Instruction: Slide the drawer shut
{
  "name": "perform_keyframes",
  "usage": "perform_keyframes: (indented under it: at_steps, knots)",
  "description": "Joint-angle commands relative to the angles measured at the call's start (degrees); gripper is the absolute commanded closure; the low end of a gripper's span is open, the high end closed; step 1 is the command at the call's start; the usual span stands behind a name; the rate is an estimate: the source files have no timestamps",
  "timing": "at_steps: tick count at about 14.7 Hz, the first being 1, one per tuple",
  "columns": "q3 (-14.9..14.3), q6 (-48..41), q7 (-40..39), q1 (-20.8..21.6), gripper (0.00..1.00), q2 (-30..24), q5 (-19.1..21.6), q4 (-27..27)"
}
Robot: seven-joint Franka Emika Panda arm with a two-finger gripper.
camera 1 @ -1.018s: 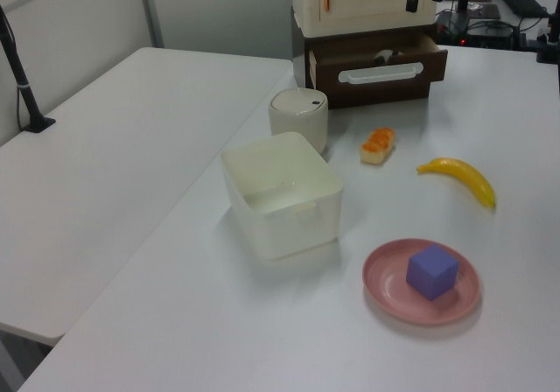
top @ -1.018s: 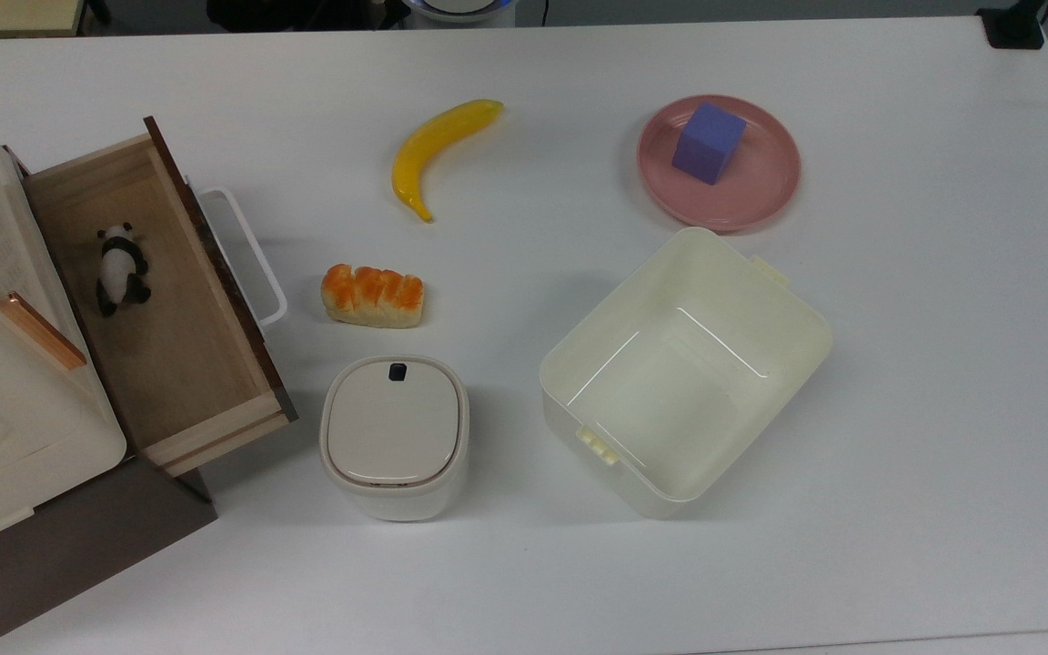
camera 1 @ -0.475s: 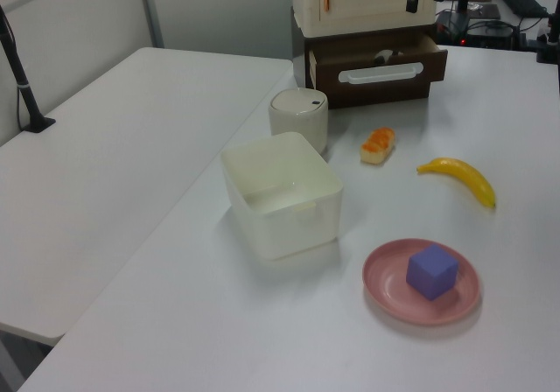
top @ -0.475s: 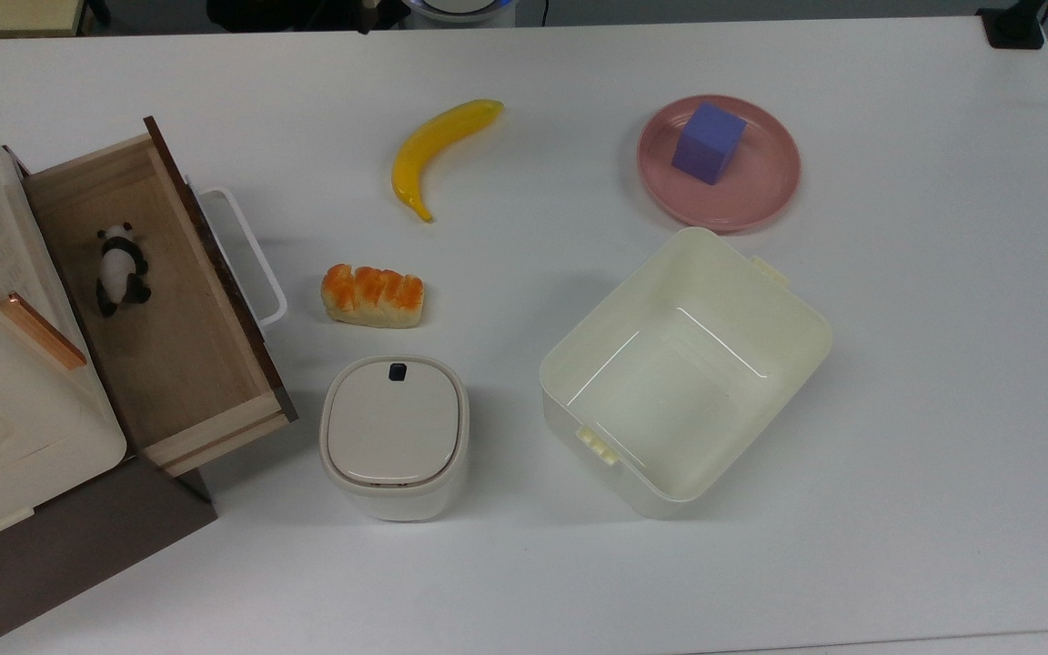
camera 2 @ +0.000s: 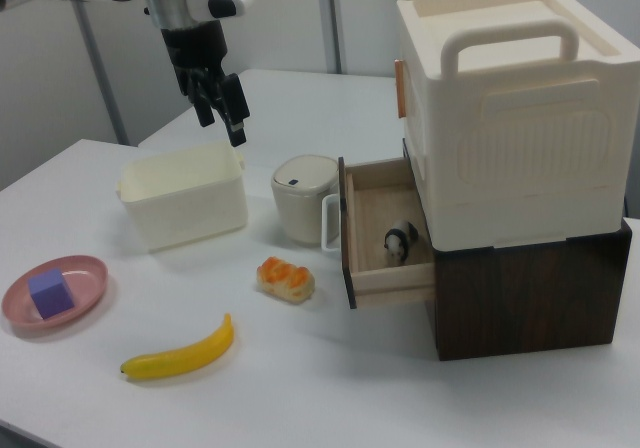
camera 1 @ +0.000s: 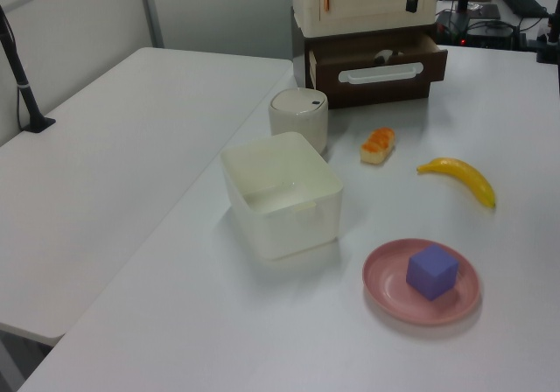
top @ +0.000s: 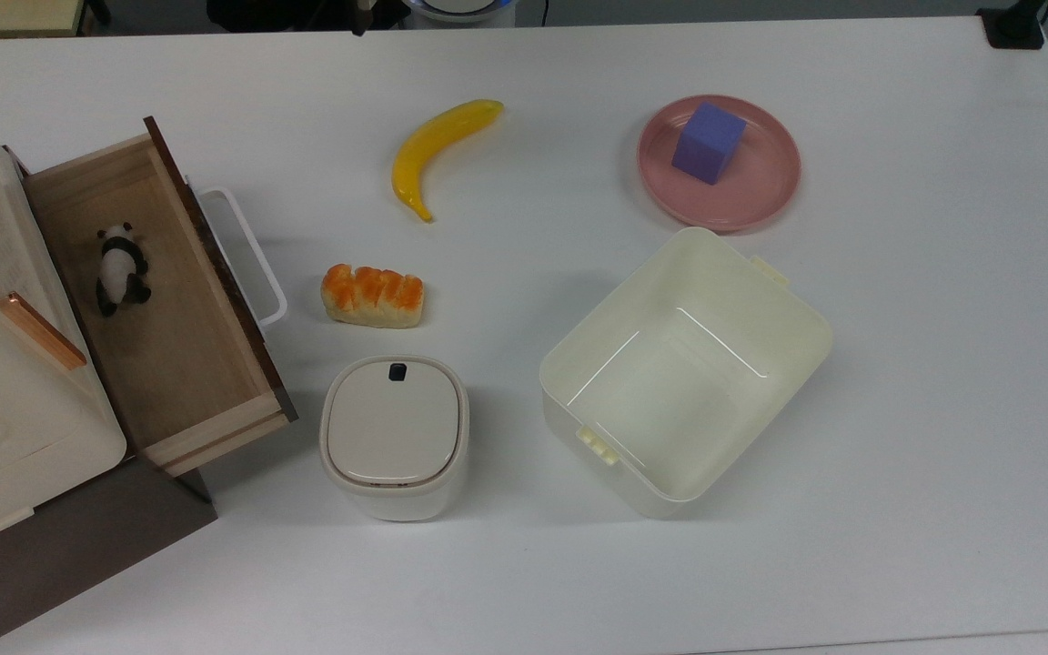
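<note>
The white table point(top: 897, 382) carries everything; at the top view's left a cream storage box with handles point(camera 2: 505, 108) sits on top of the dark brown cabinet point(camera 2: 530, 293); from the cabinet the drawer point(top: 169, 300) stands pulled well out, its light-wood floor bare apart from a toy panda point(top: 121, 268) lying in it, its dark front panel facing the table's middle and the long white bar handle point(top: 246, 255) on the outer face. The large cream tub point(top: 683, 373) sits open and empty right of centre in the top view; just behind it in the top view the pink plate point(top: 765, 177) holds a purple cube point(top: 709, 143). The small lidded bin point(top: 394, 437) with a dark button stands near the drawer's front corner; the bread loaf point(top: 372, 295) lies between the bin and the banana point(top: 438, 146), close to the handle yet apart from it. The arm reaches in from the right view's upper left, and the gripper point(camera 2: 223, 106) hangs in the air above the tub side of the table, well apart from the drawer; its two dark fingers point(camera 2: 238, 118) point down with a wide gap between them, gripping nothing.
</note>
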Motion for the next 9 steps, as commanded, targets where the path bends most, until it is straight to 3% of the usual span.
perform_keyframes:
  at_steps: [1,9]
  knots:
    - [-0.37,-0.04,0.76,1.03,0.0,-0.45,-0.85,-0.46]
    - [-0.37,-0.91,0.06,1.03,0.0,-0.37,-0.5,-0.37]
